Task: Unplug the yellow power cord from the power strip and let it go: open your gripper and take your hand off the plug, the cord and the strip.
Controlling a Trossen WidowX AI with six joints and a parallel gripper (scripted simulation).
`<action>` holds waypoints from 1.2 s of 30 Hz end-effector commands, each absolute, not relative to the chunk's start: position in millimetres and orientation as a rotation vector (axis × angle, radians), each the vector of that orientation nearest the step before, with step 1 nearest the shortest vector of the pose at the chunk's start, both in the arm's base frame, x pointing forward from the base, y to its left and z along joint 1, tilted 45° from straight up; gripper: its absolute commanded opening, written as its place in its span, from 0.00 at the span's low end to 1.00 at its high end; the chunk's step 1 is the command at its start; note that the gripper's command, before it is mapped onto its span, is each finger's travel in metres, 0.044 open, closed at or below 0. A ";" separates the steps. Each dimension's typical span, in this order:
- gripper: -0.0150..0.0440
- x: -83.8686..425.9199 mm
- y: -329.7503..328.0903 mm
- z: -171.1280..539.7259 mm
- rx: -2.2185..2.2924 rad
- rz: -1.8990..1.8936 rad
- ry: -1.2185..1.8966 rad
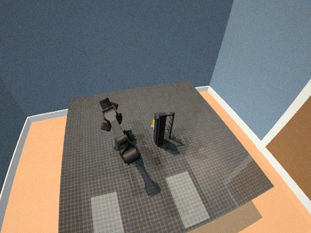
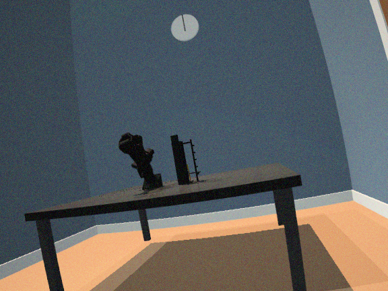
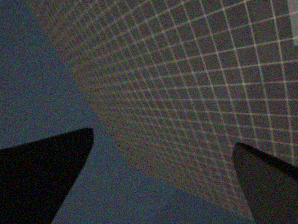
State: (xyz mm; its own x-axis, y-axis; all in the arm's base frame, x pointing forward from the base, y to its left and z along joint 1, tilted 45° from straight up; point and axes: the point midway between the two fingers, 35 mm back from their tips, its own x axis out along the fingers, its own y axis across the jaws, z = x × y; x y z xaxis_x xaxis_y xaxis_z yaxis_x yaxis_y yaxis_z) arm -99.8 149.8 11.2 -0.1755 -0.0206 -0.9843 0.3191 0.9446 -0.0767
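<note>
Plainly, the gripper (image 3: 162, 155) is held wide apart with nothing between its fingers; only gridded table (image 1: 216, 151) and wall are seen past them. It is raised near the table's far edge, well apart from the power strip (image 1: 159, 129), which is stood upright in a rack (presumably so sockets face sideways). A yellow plug (image 1: 153, 124) is seen at the strip's face, apparently seated.

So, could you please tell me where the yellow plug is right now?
In the top view, the yellow plug sits on the left face of the upright power strip near the table's middle, well apart from the open end effector to its left.
</note>
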 end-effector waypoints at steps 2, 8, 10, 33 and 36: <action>0.84 -94.7 154.5 11.6 0.197 -0.270 1.711; 0.58 -43.4 189.2 14.5 -0.119 -0.010 1.573; 0.53 -23.3 197.9 15.3 -0.249 0.059 1.530; 0.53 159.5 195.5 15.4 -1.467 0.507 1.488; 0.53 179.1 187.0 14.6 -1.610 0.583 1.522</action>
